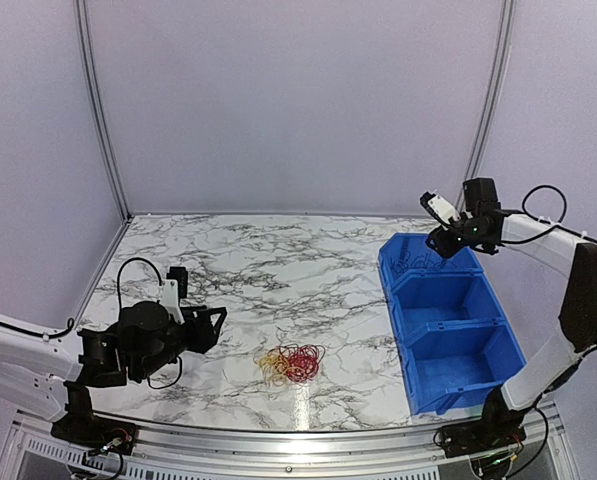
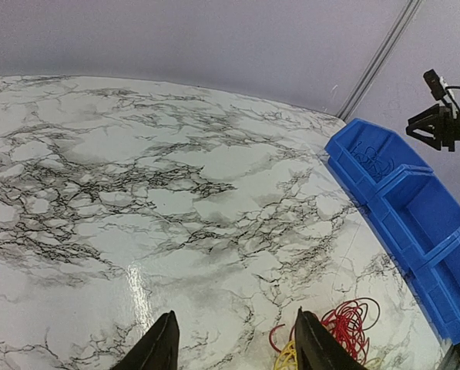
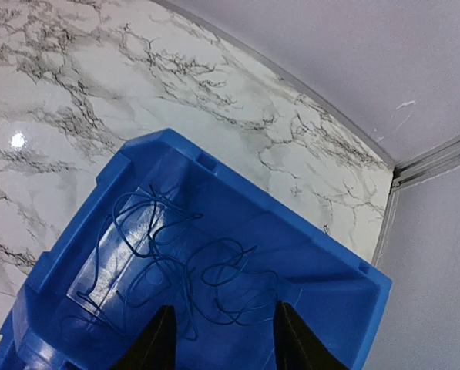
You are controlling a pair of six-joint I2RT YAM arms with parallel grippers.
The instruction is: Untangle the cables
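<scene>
A robotics lab cell is indicated — a marble-patterned bench [image 1: 278, 260] is enclosed by plain pale walls [image 1: 298, 100] and metal framing [image 1: 100, 110], with a blue bin [image 1: 448, 305] set on it.

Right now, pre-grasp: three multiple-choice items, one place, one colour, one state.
1. Where does the thin blue wire lie?
A. hanging off the right arm
B. in the far compartment of the blue bin
C. between the left fingers
2. What colours is the bundle on the table?
A. red and yellow
B. green and white
C. all black
3. How are the right fingers?
A. shut on a wire
B. open, holding nothing
C. out of view

Answers: B, the right wrist view shows it coiled on the bin floor; A, red loops with yellow beside them; B, they stand apart with nothing between.
</scene>
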